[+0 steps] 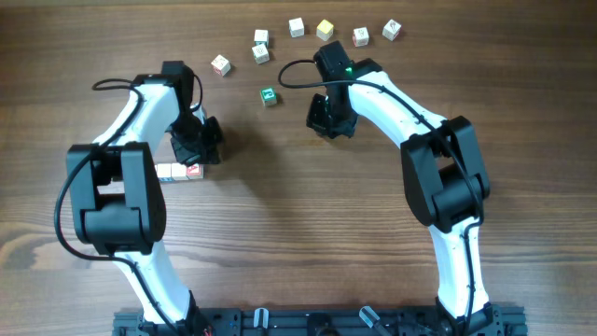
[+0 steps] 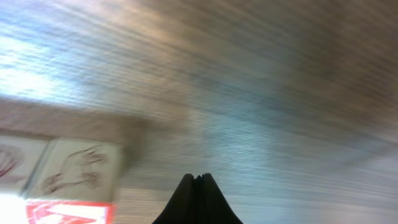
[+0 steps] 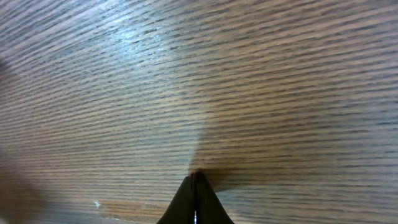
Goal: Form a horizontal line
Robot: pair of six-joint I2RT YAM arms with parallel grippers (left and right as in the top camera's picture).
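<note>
From overhead, we find the horizontal line (image 1: 179, 172) of pale cubes partly under the left arm (image 1: 117, 187). Its red-lettered end cube shows at the end nearer the table's middle. The left gripper (image 1: 200, 140) hangs just beyond that end, on the side away from the robot's base. The green-faced cube (image 1: 269, 95) lies further out from the line, towards the right gripper (image 1: 328, 117), and a scatter of loose cubes (image 1: 296, 27) arcs well beyond it. We judge the next cube should come to the red-lettered end and be set flush. It is best approached from the open side, so the row isn't nudged. The left arm lying over the line hides its other end from us.

In the left wrist view, which is blurred, the fingers meet tip to tip and hold nothing. The line's cubes (image 2: 74, 165) sit just beside them.

In the right wrist view, the jaws are pressed together and empty above the bare table (image 3: 249, 81). The line is out of sight here.
</note>
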